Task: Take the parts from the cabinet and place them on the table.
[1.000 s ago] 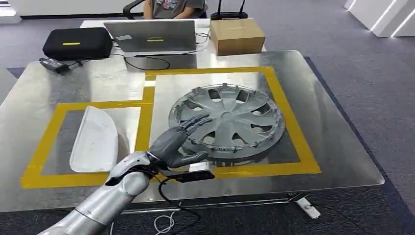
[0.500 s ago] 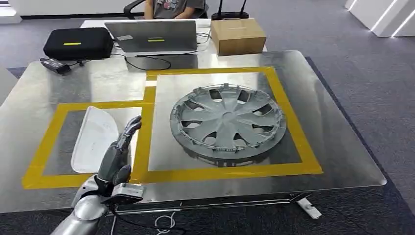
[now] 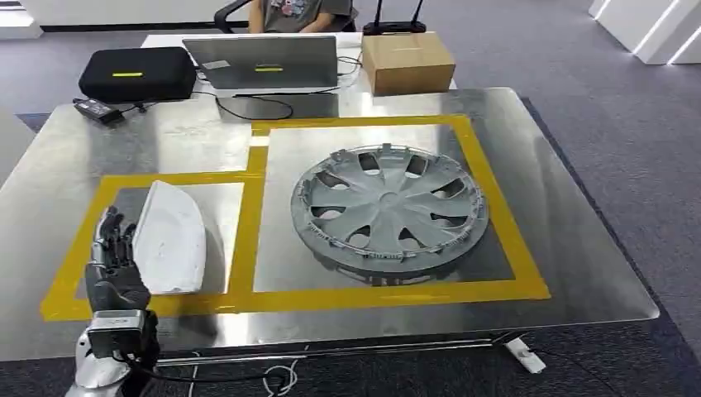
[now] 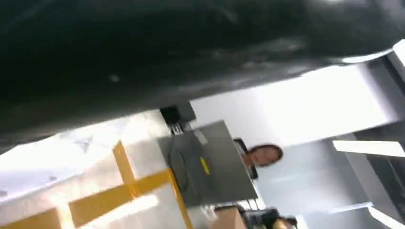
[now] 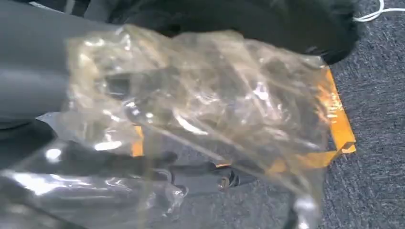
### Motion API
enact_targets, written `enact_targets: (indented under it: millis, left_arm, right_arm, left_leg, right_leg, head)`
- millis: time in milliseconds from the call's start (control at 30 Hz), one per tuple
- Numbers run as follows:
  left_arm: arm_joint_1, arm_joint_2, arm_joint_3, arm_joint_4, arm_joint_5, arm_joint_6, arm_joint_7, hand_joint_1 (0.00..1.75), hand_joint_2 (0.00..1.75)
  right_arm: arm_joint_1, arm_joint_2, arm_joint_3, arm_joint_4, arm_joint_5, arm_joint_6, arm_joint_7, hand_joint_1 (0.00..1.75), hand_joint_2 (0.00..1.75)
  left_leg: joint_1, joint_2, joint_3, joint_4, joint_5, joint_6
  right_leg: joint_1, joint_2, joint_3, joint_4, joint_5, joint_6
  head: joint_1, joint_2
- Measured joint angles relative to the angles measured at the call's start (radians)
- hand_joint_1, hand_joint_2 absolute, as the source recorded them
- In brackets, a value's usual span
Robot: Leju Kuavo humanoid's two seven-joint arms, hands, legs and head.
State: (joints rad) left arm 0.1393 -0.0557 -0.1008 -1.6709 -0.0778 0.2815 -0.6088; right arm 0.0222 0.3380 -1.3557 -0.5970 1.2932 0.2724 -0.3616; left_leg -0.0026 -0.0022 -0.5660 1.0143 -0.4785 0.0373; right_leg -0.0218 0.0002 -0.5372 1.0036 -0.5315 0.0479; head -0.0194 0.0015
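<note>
A grey wheel cover [image 3: 388, 211] lies flat inside the large yellow-taped square on the metal table [image 3: 570, 248]. A white curved part [image 3: 169, 236] lies in the smaller taped frame to its left. My left hand [image 3: 112, 265] stands beside that part's near-left edge with its fingers apart and nothing in them. In the left wrist view the hand is a dark blur [image 4: 143, 52] above the taped tabletop. A crumpled clear plastic bag [image 5: 200, 100] with orange tape covers my right hand [image 5: 191, 174]. Dark fingers show through it, and their hold is unclear.
At the table's far side stand a black case [image 3: 132, 73], a laptop [image 3: 260, 59] with cables, a power brick [image 3: 97, 108] and a cardboard box [image 3: 407, 60]. A person sits behind the laptop [image 3: 285, 12]. Grey carpet surrounds the table.
My left hand has come off the wheel cover and swung left and back to the table's near-left corner beside the white part. The wheel cover stays where it lay.
</note>
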Motion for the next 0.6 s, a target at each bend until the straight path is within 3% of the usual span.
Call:
enact_targets:
  millis: [33, 133, 167, 200, 267, 333, 367, 400, 433, 467, 500, 533, 567, 600]
  left_arm:
    - [0.003, -0.001, 0.009, -0.001, 0.000, 0.000, 0.000, 0.00, 0.00]
    - [0.010, -0.007, 0.027, -0.003, 0.000, 0.000, -0.001, 0.00, 0.00]
    - [0.012, -0.008, 0.033, -0.005, 0.000, 0.000, -0.001, 0.00, 0.00]
    - [0.013, -0.008, 0.038, -0.006, 0.000, 0.000, -0.001, 0.00, 0.00]
    - [0.014, -0.009, 0.044, -0.006, 0.000, 0.002, -0.001, 0.00, 0.00]
    - [0.016, -0.010, 0.047, -0.006, 0.000, 0.002, -0.001, 0.00, 0.00]
    - [0.018, -0.010, 0.050, -0.006, 0.001, 0.003, -0.001, 0.00, 0.00]
    - [0.018, -0.013, 0.055, -0.006, 0.004, 0.014, -0.002, 0.00, 0.00]
    - [0.019, -0.017, 0.061, -0.006, 0.005, 0.033, -0.006, 0.00, 0.00]
    - [0.020, -0.023, 0.067, -0.008, 0.006, 0.048, -0.007, 0.00, 0.00]
    - [0.021, -0.028, 0.077, -0.011, 0.018, 0.065, -0.008, 0.00, 0.00]
    - [0.023, -0.032, 0.086, -0.015, 0.029, 0.071, -0.009, 0.00, 0.00]
    - [0.024, -0.039, 0.093, -0.019, 0.041, 0.076, -0.010, 0.00, 0.00]
    - [0.031, -0.043, 0.103, -0.020, 0.057, 0.077, -0.010, 0.00, 0.00]
  right_arm:
    - [-0.001, 0.001, 0.000, 0.000, 0.001, 0.000, 0.002, 0.00, 0.00]
    - [-0.002, 0.002, -0.006, -0.002, 0.002, 0.000, 0.002, 0.00, 0.00]
    - [-0.001, 0.003, -0.007, -0.002, 0.003, 0.000, 0.002, 0.00, 0.00]
    - [-0.002, 0.006, -0.007, -0.002, 0.003, 0.000, 0.002, 0.00, 0.00]
    - [-0.002, 0.006, -0.008, -0.003, 0.003, 0.000, 0.002, 0.00, 0.00]
    - [-0.002, 0.006, -0.008, -0.003, 0.003, 0.000, 0.002, 0.00, 0.00]
    - [-0.002, 0.006, -0.008, -0.003, 0.003, 0.000, 0.002, 0.00, 0.00]
    - [-0.002, 0.006, -0.008, -0.003, 0.003, 0.001, 0.003, 0.00, 0.00]
    - [-0.002, 0.006, -0.008, -0.003, 0.004, 0.004, 0.005, 0.00, 0.00]
    - [-0.002, 0.006, -0.008, -0.003, 0.005, 0.007, 0.006, 0.00, 0.00]
    - [-0.002, 0.006, -0.008, -0.003, 0.005, 0.011, 0.006, 0.00, 0.00]
    - [-0.001, 0.008, -0.008, -0.003, 0.005, 0.015, 0.005, 0.00, 0.00]
    - [0.001, 0.009, -0.008, -0.003, 0.005, 0.018, 0.003, 0.00, 0.00]
    - [0.002, 0.009, -0.008, -0.003, 0.005, 0.019, 0.001, 0.00, 0.00]
  left_leg:
    - [-0.004, -0.002, -0.003, -0.001, 0.002, -0.009]
    - [0.000, -0.003, -0.003, 0.002, 0.011, -0.028]
    - [0.000, -0.003, -0.003, 0.002, 0.013, -0.035]
    - [0.003, -0.003, -0.009, 0.013, -0.009, -0.042]
    - [0.007, -0.002, -0.044, 0.114, -0.105, -0.052]
    - [0.011, -0.002, -0.089, 0.260, -0.185, -0.060]
    - [0.012, -0.002, -0.089, 0.287, -0.188, -0.061]
    - [0.012, -0.002, -0.071, 0.275, -0.168, -0.061]
    - [0.012, -0.002, -0.033, 0.224, -0.129, -0.059]
    - [0.012, -0.002, 0.011, 0.157, -0.096, -0.056]
    - [0.012, -0.002, 0.084, 0.047, -0.066, -0.050]
    - [0.010, -0.002, 0.129, -0.027, -0.084, -0.044]
    - [0.007, -0.005, 0.140, -0.051, -0.085, -0.041]
    - [0.004, -0.005, 0.132, -0.046, -0.080, -0.038]
  right_leg:
    - [0.006, 0.002, 0.013, 0.011, 0.006, -0.003]
    - [0.011, 0.005, 0.002, 0.010, 0.013, -0.016]
    - [0.008, 0.006, -0.002, 0.003, 0.020, -0.027]
    - [0.004, 0.002, -0.003, 0.000, 0.027, -0.037]
    - [0.004, 0.000, -0.020, 0.000, 0.038, -0.052]
    - [0.007, -0.004, -0.041, 0.000, 0.053, -0.055]
    - [0.008, -0.004, -0.051, 0.001, 0.060, -0.054]
    - [0.008, -0.004, -0.060, 0.001, 0.068, -0.053]
    - [0.008, -0.004, -0.070, 0.002, 0.075, -0.051]
    - [0.008, -0.004, -0.076, 0.002, 0.081, -0.049]
    - [0.009, -0.002, -0.083, 0.003, 0.090, -0.044]
    - [0.012, -0.002, -0.087, 0.004, 0.095, -0.038]
    - [0.012, -0.002, -0.088, 0.004, 0.102, -0.031]
    - [0.012, -0.003, -0.086, 0.002, 0.111, -0.024]
  head:
    - [0.000, 0.000]
    - [-0.002, 0.000]
    - [0.000, 0.000]
    - [0.000, 0.000]
    - [-0.010, 0.000]
    - [-0.009, 0.000]
    - [-0.009, 0.000]
    - [-0.008, 0.000]
    - [-0.009, 0.000]
    - [-0.008, 0.000]
    - [-0.009, 0.000]
    - [-0.009, 0.000]
    - [-0.006, 0.000]
    - [-0.007, 0.000]
